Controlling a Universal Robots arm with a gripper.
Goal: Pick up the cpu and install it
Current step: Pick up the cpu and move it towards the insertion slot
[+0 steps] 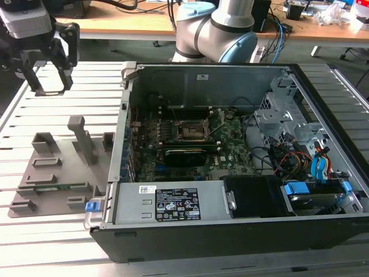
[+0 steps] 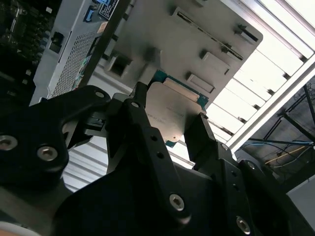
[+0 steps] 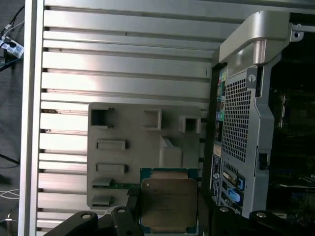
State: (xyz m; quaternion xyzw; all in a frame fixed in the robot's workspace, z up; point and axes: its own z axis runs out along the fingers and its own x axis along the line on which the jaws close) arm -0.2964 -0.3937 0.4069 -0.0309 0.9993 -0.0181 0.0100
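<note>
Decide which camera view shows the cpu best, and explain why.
The first wrist view: the cpu faces the camera squarely, its metal top nearly whole. The second wrist view shows it tilted, partly behind the fingers of the gripper. In the exterior view it is too small to tell.

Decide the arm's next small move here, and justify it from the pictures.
Probably carry toward the exterior view's right, over the open case: the gripper is shut on the cpu, raised above the grey tray, while the socket lies inside the case.

One cpu, one gripper, one grey parts tray, one open computer case, one socket.
</note>
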